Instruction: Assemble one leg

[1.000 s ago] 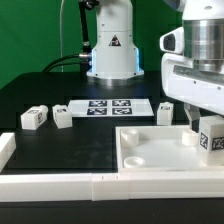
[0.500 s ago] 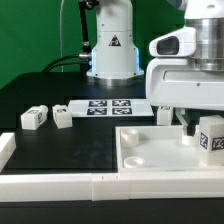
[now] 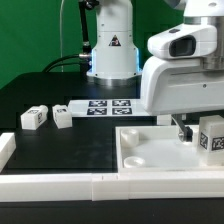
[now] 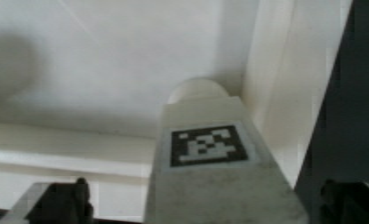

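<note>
The robot's claw point(image 3: 184, 128) hangs low over the large white panel point(image 3: 150, 152) at the exterior view's right, a tagged leg point(image 4: 213, 170) rising between its fingertips point(image 4: 64, 197), grip uncertain, while three more legs point(image 3: 34, 117) sit on the black surface point(image 3: 70, 150) near the marker board point(image 3: 108, 107).

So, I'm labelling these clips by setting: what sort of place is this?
Most likely a robotics lab bench: a green backdrop, a black table with a fixed marker board, and tagged white parts such as a leg.
</note>
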Tool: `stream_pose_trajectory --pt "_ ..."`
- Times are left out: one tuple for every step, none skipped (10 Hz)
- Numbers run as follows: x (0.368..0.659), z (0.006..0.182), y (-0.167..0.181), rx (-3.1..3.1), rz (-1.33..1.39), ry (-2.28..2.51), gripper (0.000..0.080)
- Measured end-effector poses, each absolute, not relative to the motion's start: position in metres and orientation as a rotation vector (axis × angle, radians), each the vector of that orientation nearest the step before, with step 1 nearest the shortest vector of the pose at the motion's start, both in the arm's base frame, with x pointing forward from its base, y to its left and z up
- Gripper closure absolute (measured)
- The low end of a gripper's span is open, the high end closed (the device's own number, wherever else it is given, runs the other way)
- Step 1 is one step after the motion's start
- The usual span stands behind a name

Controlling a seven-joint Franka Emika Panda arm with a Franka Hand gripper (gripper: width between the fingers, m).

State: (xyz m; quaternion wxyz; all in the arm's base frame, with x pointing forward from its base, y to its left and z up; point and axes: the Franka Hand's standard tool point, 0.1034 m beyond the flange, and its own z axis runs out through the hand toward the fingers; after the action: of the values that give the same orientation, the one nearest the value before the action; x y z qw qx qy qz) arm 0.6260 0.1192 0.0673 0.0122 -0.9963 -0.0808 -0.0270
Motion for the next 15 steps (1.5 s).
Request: stream_pose_trajectory --pt "0.6260 0.0672 0.1190 -3.106 -0.084 -0.247 0.0245" --pt "0.6260 0.0672 0.1190 -3.106 -0.084 -0.247 0.0245" --pt "0.6259 0.0671 0.1190 -3.107 -0.083 -0.226 0.0439" --pt "0.6259 0.0671 0.1190 -3.110 -0.083 -0.167 0.0508" --pt "0.6260 0.0671 0.1188 -3.110 -0.083 -0.172 0.0508" --pt "0.6265 0.0671 0.1190 -3.106 -0.090 -0.057 0.0508" --pt "0.6269 0.0668 0.1177 -3.094 -0.114 0.186 0.0508" --pt "0.6260 0.0661 0.1173 -3.042 -0.125 0.546 0.0508" --pt "0.6261 0.0660 0.1172 -3.002 -0.119 0.712 0.0508" --pt "0.6256 0.0657 0.1169 -2.927 -0.109 0.970 0.0508" --pt "0.6257 0.0654 0.1165 -2.856 -0.101 1.158 0.0508" --pt "0.6258 0.0654 0.1162 -2.782 -0.092 1.305 0.0508" --pt "0.6252 0.0651 0.1188 -2.650 -0.081 1.547 0.0508" --pt "0.6249 0.0652 0.1200 -2.555 -0.074 1.693 0.0508" --pt "0.6249 0.0651 0.1197 -2.478 -0.064 1.794 0.0508"
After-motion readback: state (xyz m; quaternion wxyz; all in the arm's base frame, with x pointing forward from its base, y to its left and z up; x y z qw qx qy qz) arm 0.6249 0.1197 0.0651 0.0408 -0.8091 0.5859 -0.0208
